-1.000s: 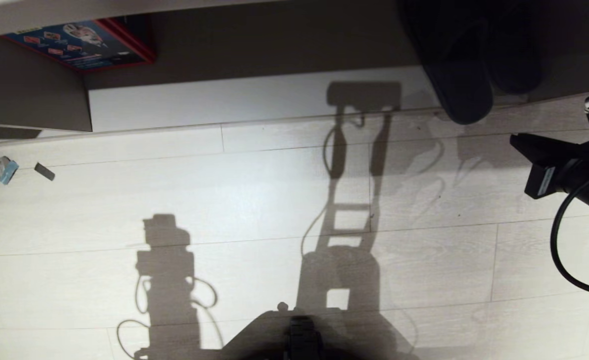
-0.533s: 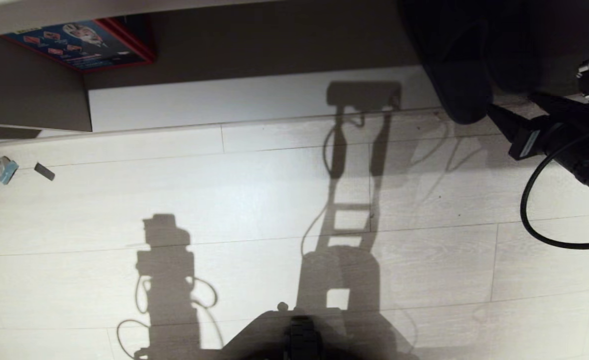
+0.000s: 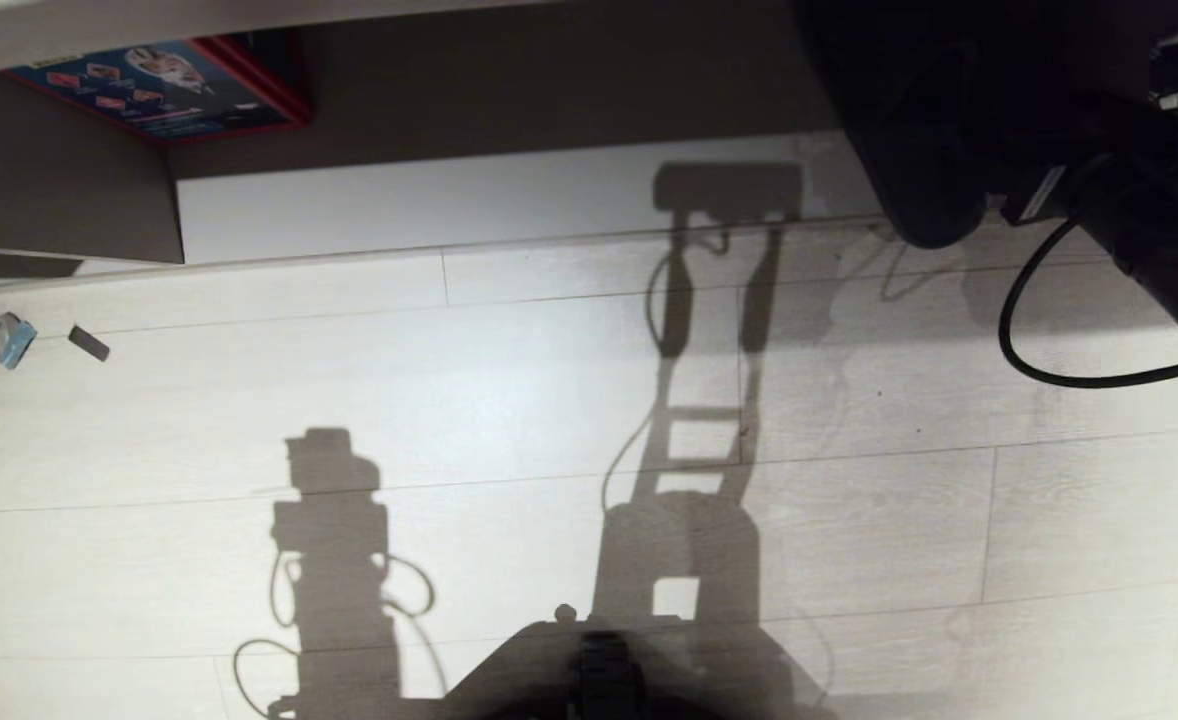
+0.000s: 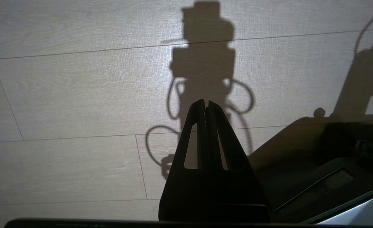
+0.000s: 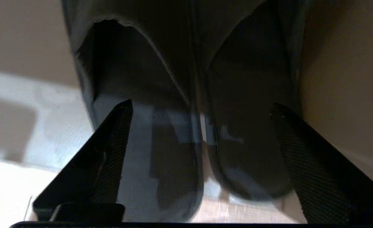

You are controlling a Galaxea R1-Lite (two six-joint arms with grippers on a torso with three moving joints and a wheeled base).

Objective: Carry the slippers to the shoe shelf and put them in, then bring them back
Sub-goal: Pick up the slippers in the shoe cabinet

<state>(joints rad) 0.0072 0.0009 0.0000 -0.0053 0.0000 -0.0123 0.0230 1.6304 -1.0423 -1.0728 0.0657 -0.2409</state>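
The two dark slippers (image 3: 924, 190) lie side by side in the right compartment of the shoe shelf (image 3: 549, 90), with their heels overhanging its pale base board (image 3: 509, 205). In the right wrist view the left slipper (image 5: 148, 142) and the right slipper (image 5: 249, 142) both show partly between the spread fingers of my right gripper (image 5: 200, 106). It is open and the fingers stand clear of their outer sides. My right arm (image 3: 1149, 230) reaches in from the right edge. Back over bare floor, my left gripper (image 4: 205, 103) is shut and holds nothing.
A red-edged blue box (image 3: 169, 85) lies in the shelf's left part, beyond a taupe upright panel (image 3: 59, 200). A small blue-grey object (image 3: 7, 340) and a dark chip (image 3: 89, 343) lie on the pale plank floor at left. My base (image 3: 599, 680) shows at the bottom edge.
My right arm has moved from the floor at the right up to the slippers' heels at the shelf. Its fingers have spread apart. The slippers and the left arm have not moved.
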